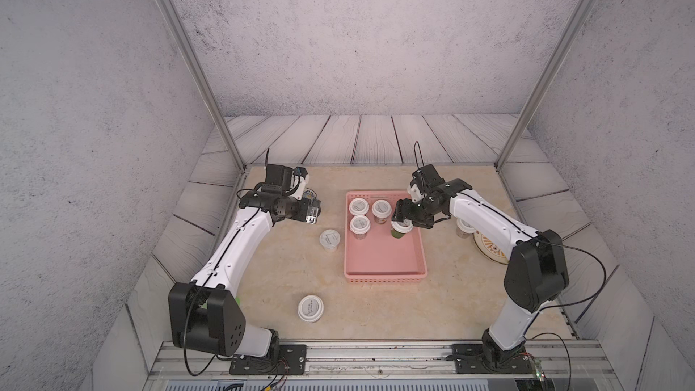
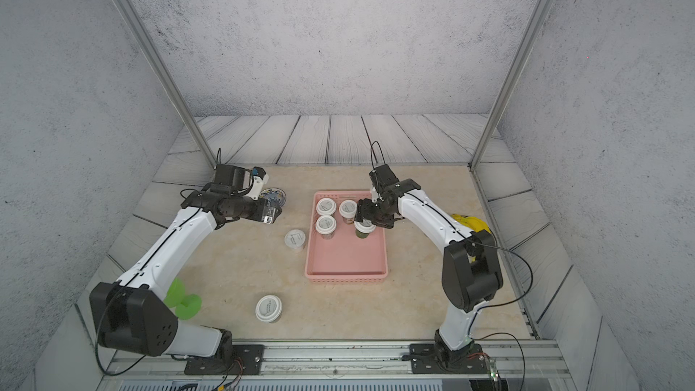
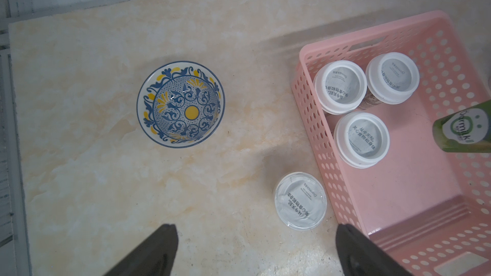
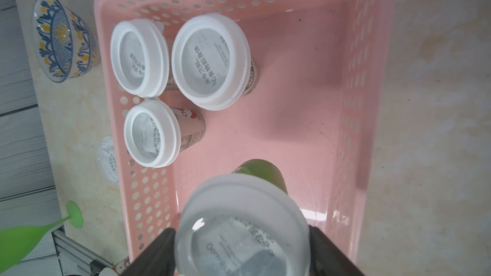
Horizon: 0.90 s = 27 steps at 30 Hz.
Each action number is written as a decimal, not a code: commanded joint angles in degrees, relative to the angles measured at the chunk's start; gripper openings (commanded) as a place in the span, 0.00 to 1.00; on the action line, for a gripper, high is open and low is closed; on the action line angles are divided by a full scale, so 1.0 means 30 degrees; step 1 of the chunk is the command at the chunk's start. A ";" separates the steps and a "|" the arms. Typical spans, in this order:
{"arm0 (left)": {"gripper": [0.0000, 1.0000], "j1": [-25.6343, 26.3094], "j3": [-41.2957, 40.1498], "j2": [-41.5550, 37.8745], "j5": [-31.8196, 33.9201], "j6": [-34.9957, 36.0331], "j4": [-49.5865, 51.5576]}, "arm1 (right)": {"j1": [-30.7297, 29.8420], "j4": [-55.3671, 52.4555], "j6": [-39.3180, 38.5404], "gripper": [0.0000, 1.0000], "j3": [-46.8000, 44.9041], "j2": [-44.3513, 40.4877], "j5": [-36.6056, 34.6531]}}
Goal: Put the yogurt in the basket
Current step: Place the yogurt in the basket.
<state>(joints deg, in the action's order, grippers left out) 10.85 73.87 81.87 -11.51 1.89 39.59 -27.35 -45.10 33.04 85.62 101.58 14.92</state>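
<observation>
The pink basket lies mid-table with three white-lidded yogurt cups upright at its far left. My right gripper is shut on a green yogurt cup by its lid, tilted, held up over the basket floor. Two yogurt cups stand on the table, one just left of the basket, one near the front. Another peeks from behind the right arm. My left gripper is open and empty, above the table left of the basket.
A blue-patterned bowl sits at the far left, under my left wrist. At the right a round plate holds bananas, partly behind the right arm. A green plastic object lies by the left arm's base.
</observation>
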 commanded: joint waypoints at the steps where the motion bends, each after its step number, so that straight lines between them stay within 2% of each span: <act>1: 0.98 -0.0285 -0.0223 -0.0556 -0.0346 -0.0033 -0.0135 | -0.0503 0.0180 0.0066 0.78 0.0984 0.0656 -0.0613; 16: 0.98 -0.0497 -0.0305 -0.0622 -0.0511 -0.0081 -0.0146 | -0.1750 -0.0476 -0.0495 0.78 0.3782 0.4089 -0.1470; 27: 0.98 -0.0600 -0.0451 -0.0628 -0.0647 -0.0158 -0.0278 | -0.1868 -0.0318 -0.0610 0.78 0.3770 0.4923 -0.1984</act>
<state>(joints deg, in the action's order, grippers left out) 9.58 73.23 81.41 -12.73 1.85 39.44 -32.62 -45.28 32.14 95.85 115.42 10.61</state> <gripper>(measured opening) 0.985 0.778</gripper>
